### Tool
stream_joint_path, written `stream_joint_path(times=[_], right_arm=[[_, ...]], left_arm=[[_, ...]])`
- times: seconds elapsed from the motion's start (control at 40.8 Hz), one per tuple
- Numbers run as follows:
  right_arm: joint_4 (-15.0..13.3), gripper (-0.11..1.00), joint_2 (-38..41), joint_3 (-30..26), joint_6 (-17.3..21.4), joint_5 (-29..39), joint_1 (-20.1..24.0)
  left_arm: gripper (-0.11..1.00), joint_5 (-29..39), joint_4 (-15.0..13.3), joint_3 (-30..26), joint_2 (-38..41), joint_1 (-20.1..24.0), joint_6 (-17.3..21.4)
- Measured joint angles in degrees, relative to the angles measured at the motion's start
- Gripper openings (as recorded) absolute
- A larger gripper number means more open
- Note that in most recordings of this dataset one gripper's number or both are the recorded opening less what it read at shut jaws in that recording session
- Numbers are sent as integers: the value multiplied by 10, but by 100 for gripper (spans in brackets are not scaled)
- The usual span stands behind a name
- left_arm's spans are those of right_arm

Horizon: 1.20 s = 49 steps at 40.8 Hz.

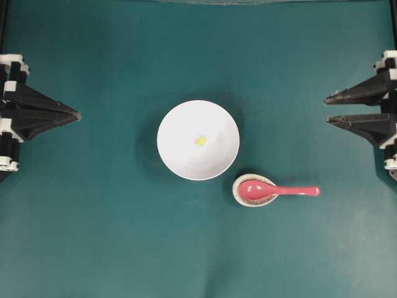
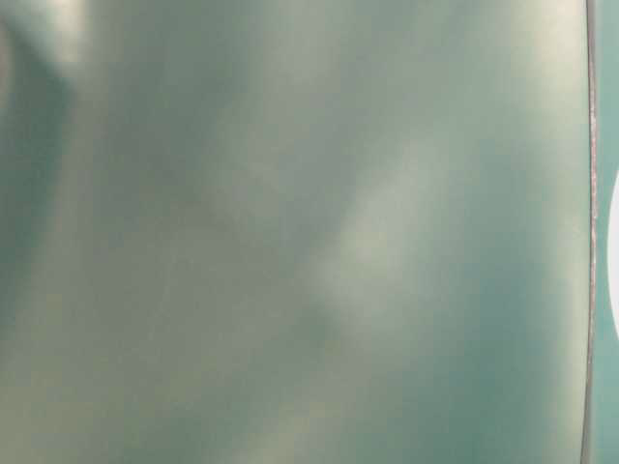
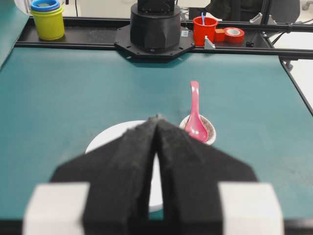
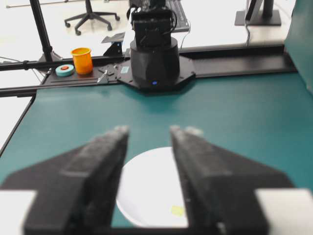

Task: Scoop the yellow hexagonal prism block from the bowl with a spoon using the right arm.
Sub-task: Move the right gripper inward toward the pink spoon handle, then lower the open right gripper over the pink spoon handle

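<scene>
I see a dark green table mat (image 1: 93, 236) that covers the whole work surface, evenly lit. At the far edge in the left wrist view runs a black rail (image 3: 73, 34), with stacked cups (image 3: 47, 18) on the left and a red cup (image 3: 205, 29) on the right. In the right wrist view, an office chair (image 4: 89, 14) stands on a pale floor (image 4: 215, 19).

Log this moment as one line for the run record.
stage: just starting | block: in bowl | spoon: scoop on rest, untouched | left pincer: shut, parked | right pincer: open, starting to move
</scene>
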Motion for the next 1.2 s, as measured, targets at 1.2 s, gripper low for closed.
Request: stream_joint_path(times=[1.2], right_arm=[[43, 44, 297, 61, 40, -197, 103]], left_arm=[[-1, 13, 0, 0, 2, 1, 1]])
